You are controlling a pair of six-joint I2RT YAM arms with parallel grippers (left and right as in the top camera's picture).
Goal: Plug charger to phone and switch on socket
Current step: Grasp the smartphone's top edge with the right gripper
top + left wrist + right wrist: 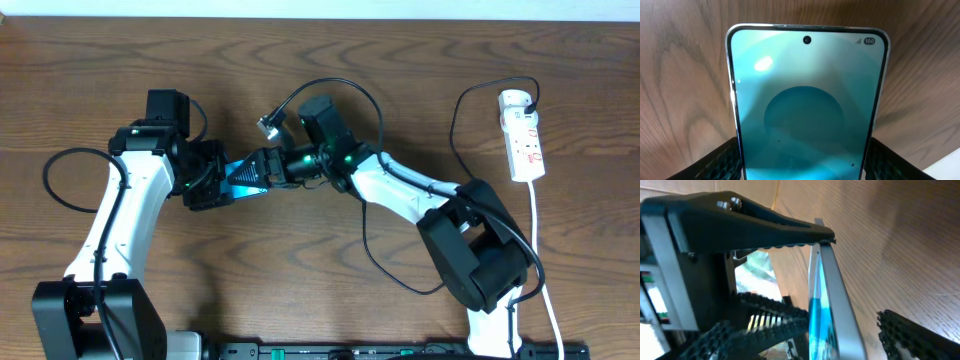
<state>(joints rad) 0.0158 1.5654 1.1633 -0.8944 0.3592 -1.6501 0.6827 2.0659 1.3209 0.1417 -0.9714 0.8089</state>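
The phone (243,178), with its blue screen lit, is held off the table between the two arms. My left gripper (213,186) is shut on its lower end; in the left wrist view both fingers (802,162) press the phone's (805,100) side edges. My right gripper (272,168) is open, its fingers (837,325) straddling the phone's other end, seen edge-on (827,305), with a gap at the back. The charger's black cable (335,83) loops over the table, its plug end out of sight. The white socket (524,140) lies far right.
The strip's white cord (536,230) runs down the right side toward the front edge. Black cable loops (366,240) lie around the right arm and beside the left arm (55,185). The table is brown wood.
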